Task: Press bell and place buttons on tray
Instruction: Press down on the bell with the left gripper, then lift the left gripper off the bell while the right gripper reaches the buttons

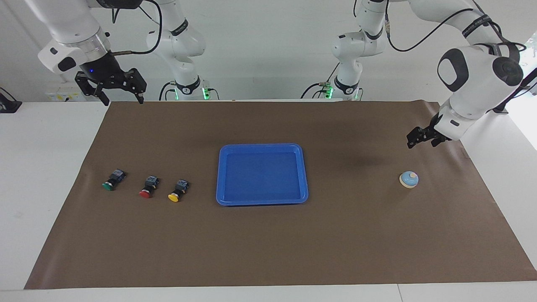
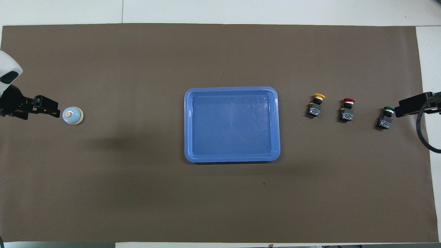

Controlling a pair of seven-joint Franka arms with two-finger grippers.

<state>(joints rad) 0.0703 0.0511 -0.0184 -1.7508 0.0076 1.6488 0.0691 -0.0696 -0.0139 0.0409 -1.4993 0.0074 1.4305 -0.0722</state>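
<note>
Where brown mat [image 1: 268, 235] lies (white walls).

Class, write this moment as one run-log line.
left gripper: open, raised over mat by bell | right gripper: open, waiting | buttons: on mat | tray: holds nothing

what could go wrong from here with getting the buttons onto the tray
1. The green button, red button and yellow button are small and lie on their sides, so the right gripper, waiting open up by the mat's edge, may pinch one badly and drop it.
2. They sit in a close row; grasping one could knock the next.
3. The tray rim could catch a low-carried button.
</note>
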